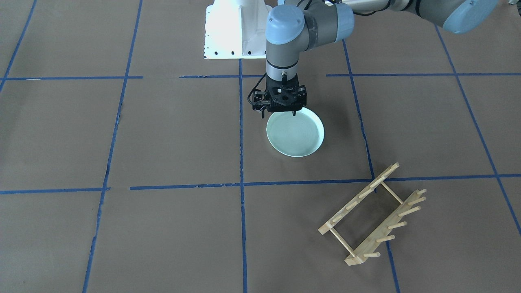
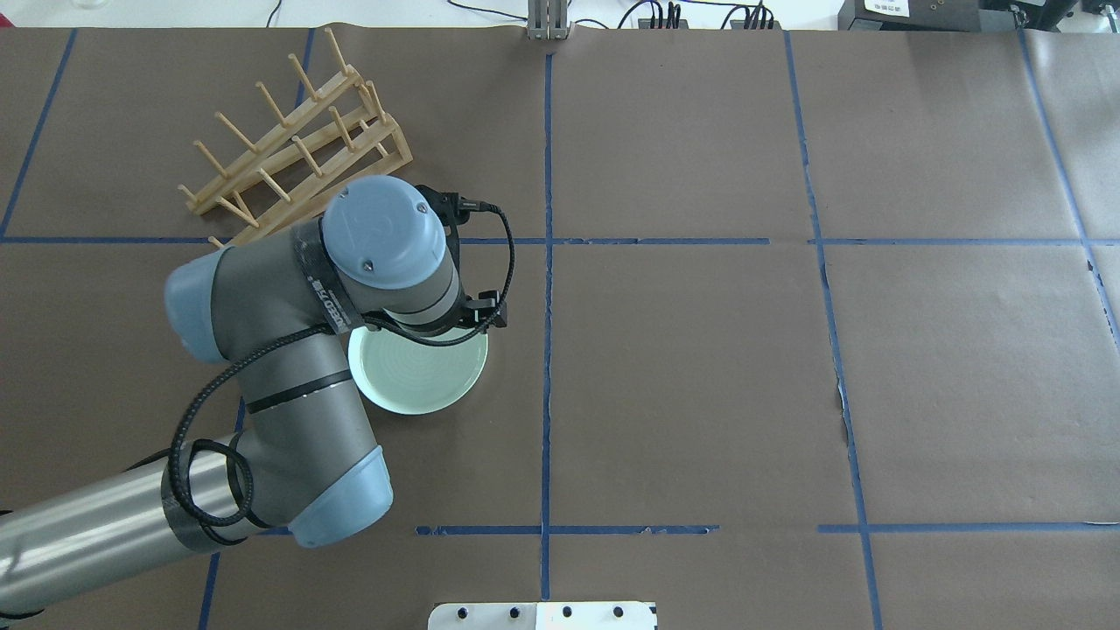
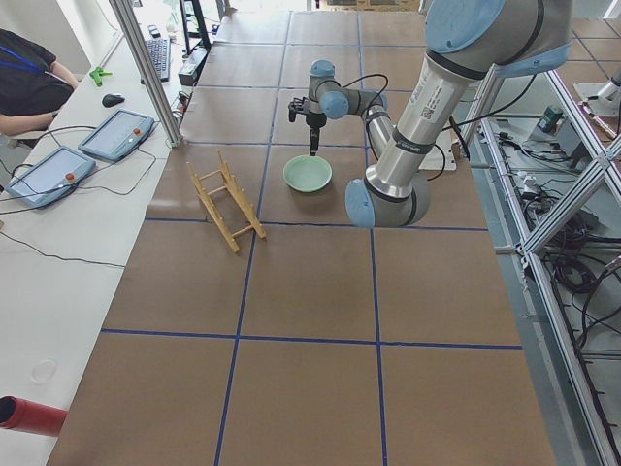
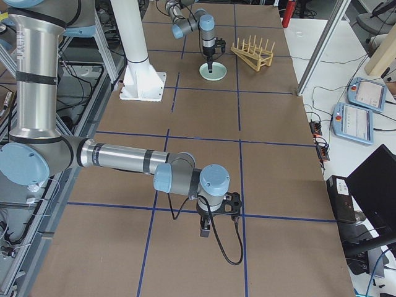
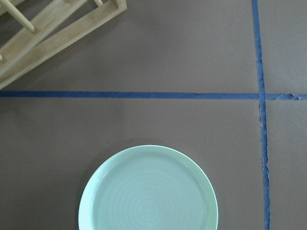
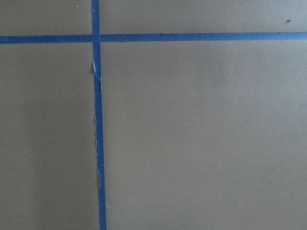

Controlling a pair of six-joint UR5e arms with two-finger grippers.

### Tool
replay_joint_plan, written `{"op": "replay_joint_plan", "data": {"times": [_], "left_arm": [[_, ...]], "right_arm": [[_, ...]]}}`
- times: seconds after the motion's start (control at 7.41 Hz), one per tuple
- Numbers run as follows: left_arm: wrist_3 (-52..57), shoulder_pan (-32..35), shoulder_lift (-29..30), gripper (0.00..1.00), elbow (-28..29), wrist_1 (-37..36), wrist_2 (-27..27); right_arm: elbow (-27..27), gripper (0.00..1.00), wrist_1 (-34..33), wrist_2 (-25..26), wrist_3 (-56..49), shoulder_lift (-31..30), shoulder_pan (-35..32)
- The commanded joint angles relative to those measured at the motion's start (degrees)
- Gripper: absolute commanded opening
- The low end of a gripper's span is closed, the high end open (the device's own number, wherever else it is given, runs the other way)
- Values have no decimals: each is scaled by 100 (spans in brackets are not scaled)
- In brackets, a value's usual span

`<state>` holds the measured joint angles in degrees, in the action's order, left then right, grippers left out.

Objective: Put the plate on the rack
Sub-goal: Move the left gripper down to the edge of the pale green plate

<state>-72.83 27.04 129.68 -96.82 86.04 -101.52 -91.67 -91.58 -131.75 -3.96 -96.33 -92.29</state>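
**Left tool poised over the plate; placement not yet begun.** The plate (image 1: pixel 295 134) lies flat on the worktop (image 1: pixel 163 134), directly beneath and slightly forward of the left tool (image 1: pixel 285 112), which points straight down over the plate's rim on the robot's side. No finger shows in the left wrist view, but the front-facing view shows a wide gap between them, so this tool stands open. It does not appear to hold anything.

As judged from this layout, nothing of the task is done. The grasp, the lift, the tilt to edge-on and the lowering between pegs all remain.

The rack (image 1: pixel 358 198) stands forward of the tool and off to its left, apart from the plate, with every slot empty. One blue tape line (image 1: pixel 309 182) runs across the worktop between plate and rack — a flat marking, not an obstacle. No object is seen along the path from plate to rack.

The right tool (image 4: pixel 205 230) hangs low over bare worktop, well away from the left tool at the far side of the table. It appears only in the right side view, so its opening cannot be told. The robot's white base plate (image 1: pixel 232 32) lies behind the left tool.
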Motion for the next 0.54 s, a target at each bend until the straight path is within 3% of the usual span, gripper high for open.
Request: {"op": "replay_joint_plan", "data": {"times": [0.0,0.4], "left_arm": [[-108,-76,31,100,409,482,18],[-99,-76,14,94,690,887,0]], "right_arm": [[0,100,0,0,0,0,1],[0,100,0,0,0,0,1]]}}
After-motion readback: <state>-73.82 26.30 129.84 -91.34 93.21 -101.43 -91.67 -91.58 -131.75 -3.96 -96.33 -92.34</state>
